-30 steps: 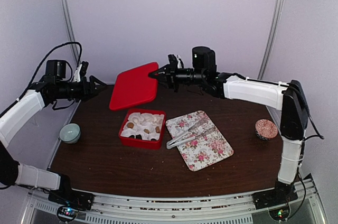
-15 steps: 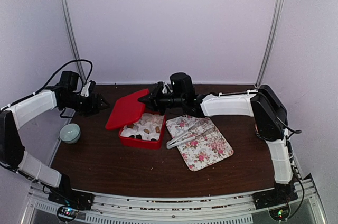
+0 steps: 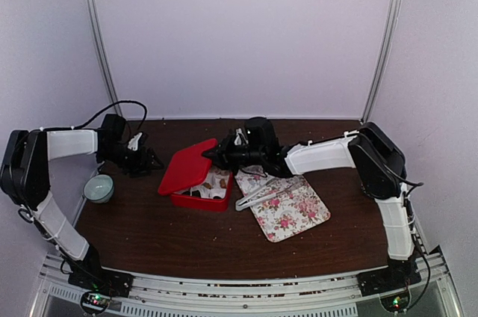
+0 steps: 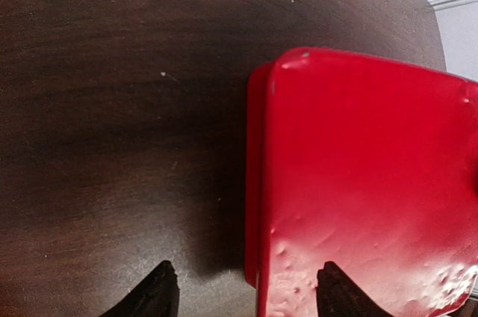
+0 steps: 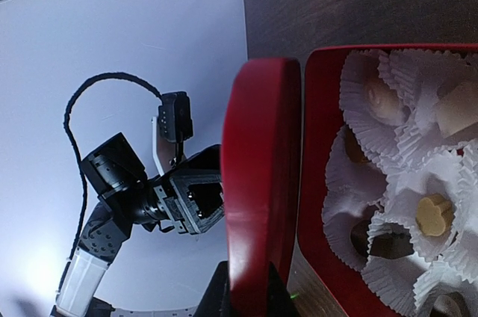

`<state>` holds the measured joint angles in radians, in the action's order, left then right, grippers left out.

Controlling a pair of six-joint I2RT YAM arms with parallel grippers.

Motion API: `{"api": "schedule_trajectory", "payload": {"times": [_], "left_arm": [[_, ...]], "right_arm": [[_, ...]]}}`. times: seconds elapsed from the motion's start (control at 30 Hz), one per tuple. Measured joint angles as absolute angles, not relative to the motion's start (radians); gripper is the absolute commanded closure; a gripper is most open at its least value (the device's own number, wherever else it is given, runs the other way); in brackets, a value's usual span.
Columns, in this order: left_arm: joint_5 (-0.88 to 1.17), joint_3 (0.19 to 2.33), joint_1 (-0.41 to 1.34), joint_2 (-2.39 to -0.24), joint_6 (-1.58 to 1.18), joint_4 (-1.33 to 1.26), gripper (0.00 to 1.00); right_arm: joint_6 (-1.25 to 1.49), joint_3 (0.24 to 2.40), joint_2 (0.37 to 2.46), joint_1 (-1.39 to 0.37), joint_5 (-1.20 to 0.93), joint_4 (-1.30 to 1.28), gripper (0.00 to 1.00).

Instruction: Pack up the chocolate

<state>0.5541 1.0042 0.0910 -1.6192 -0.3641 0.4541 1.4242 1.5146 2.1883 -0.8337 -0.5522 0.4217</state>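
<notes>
Closing up: lid (image 5: 261, 182) half down on box (image 5: 314, 145), chocolate (image 5: 433, 214) already inside

Top view: R gripper (image 3: 215, 155) is pinched tight on the lid's right edge. It holds the lid tilted over the red box, low side to the left, so approx. half the box is covered. L gripper (image 3: 148, 160) sits just beside the lid's left edge, not touching as far as I can tell. The chocolate lies in white paper cups (image 5: 407, 81) in the uncovered part, too small here to read. Tongs (image 3: 263, 192) lie on the flowered tray (image 3: 302, 216), right of the box.

L wrist view: L fingers (image 4: 160, 296) stand apart w/ nothing gripped. The lid's corner & left edge lie ahead, w/ dark table (image 4: 112, 108) beside them.

R wrist view: lid seen edge-on, clamped in the R gripper at the bottom of the pic. Lumps sit one per cup, some tan, some dark. Most are squat w/ no real long axis, tops facing up out of the cups. One tan lump near the top looks oblong & lies aslant, though the cup frills hide part of it.

Risks, my guess: the lid comes down skewed & catches the rim instead of seating. Its low edge could crush cup frills or tip a lump out. The thin edge pinch may let the lid swivel or slip. The L gripper, being so near, could knock the lid or box if it moves in off-line.
</notes>
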Motion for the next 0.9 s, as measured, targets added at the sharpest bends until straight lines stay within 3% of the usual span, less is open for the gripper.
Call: {"api": "schedule_trajectory", "payload": {"times": [0.33, 0.43, 0.63, 0.9], "left_arm": [[0.578, 1.016, 0.158, -1.678, -0.346, 0.439, 0.43], [0.580, 1.036, 0.171, -1.700, -0.342, 0.439, 0.43], [0.545, 1.067, 0.176, -1.729, -0.333, 0.450, 0.31], [0.522, 1.082, 0.177, -1.735, -0.333, 0.464, 0.36]], "right_arm": [[1.417, 1.466, 2.188, -0.827, -0.552, 0.463, 0.99], [1.416, 1.449, 2.188, -0.822, -0.553, 0.492, 0.99], [1.414, 1.446, 2.187, -0.811, -0.553, 0.506, 0.99], [1.414, 1.446, 2.187, -0.799, -0.553, 0.509, 0.99]]}}
